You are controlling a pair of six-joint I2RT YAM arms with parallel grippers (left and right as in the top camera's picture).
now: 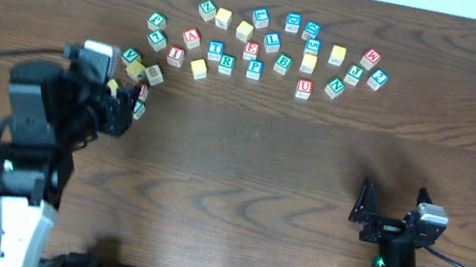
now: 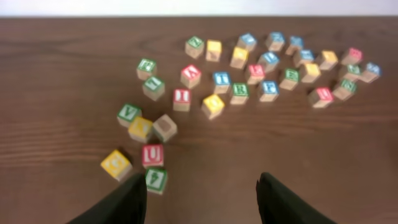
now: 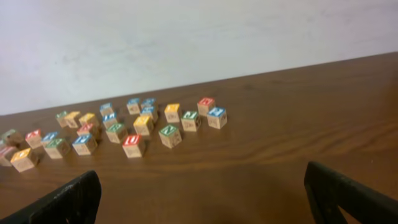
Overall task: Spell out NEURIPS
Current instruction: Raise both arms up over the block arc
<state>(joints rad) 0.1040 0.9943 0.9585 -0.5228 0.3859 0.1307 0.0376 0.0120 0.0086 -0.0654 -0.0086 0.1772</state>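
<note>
Your left gripper sits nearest the lens in its wrist view. Its two dark fingers stand partly apart with only bare wood between them, so it holds nothing. From overhead, that arm leans in at the left end of the cube spread.

The dark wooden table shows in every view. Your right gripper rests at the near right of it, well apart from all the cubes. Its jaws are spread wide and are empty.

The alphabet cubes lie scattered in a loose arc across the far half of the table, not set in a row. A small cluster of six sits at the arc's left end, just ahead of your left gripper. In that cluster you have a red U cube, upright, between a yellow cube and a bare-faced cube. A green cube lies just beside the left finger's tip, and you cannot tell whether they touch.

Toward the right of the arc lie a second red U cube, a green N cube and a blue cube. Most other letters are too blurred to read.
</note>
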